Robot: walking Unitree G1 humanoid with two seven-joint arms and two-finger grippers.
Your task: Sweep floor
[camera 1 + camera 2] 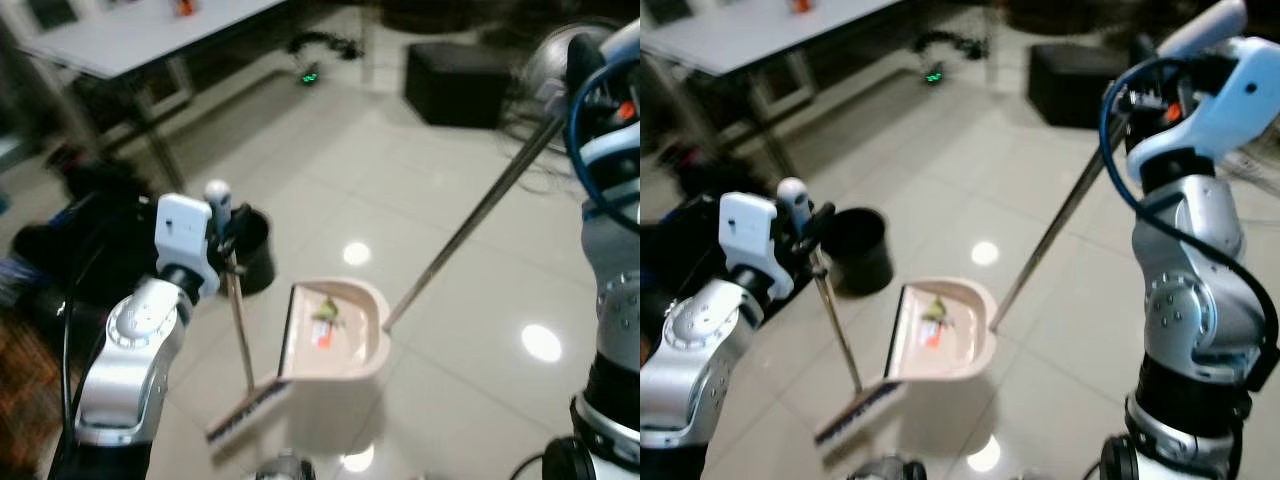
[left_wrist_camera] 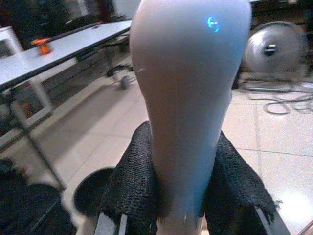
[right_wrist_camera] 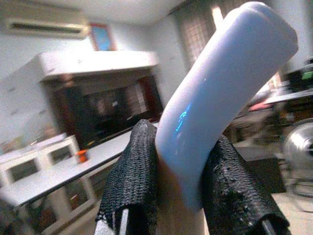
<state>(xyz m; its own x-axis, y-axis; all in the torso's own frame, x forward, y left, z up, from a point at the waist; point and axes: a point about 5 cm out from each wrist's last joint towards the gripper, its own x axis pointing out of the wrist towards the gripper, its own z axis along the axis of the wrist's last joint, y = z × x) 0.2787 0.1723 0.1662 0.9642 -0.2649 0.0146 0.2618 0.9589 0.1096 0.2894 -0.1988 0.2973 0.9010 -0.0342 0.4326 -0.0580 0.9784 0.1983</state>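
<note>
My left gripper (image 1: 808, 222) is closed on the upper end of the broom handle (image 1: 836, 330), just below its rounded pale knob (image 2: 188, 88). In the left wrist view, both black fingers (image 2: 132, 188) press against the sides of that knob end. The handle runs down from my left gripper to the broom head (image 1: 858, 413), which hangs just above the tiled floor (image 1: 1040, 330) with its dark bristles touching the near corner of the dustpan (image 1: 940, 335).

My right gripper (image 3: 178, 191) is closed on the curved pale grip (image 3: 222, 93) at the top of the dustpan's long metal rod (image 1: 1050, 240). The right wrist view shows a black finger on each side of the grip. The rod slopes from my raised right arm down to the rear wall of the dustpan.

The dustpan is cream-coloured and is held up off the floor directly in front of me, between my arms. It holds a small amount of debris (image 1: 934, 322): a yellowish-green piece and a red-orange piece, lying near the middle of the tray.

A black bin (image 1: 856, 248) stands upright on the floor just beyond the dustpan, near my left gripper. A white table (image 1: 750, 35) stands further back on my left, a dark box (image 1: 1070, 85) further back on my right. A fan (image 2: 271, 51) stands on the floor in the left wrist view.
</note>
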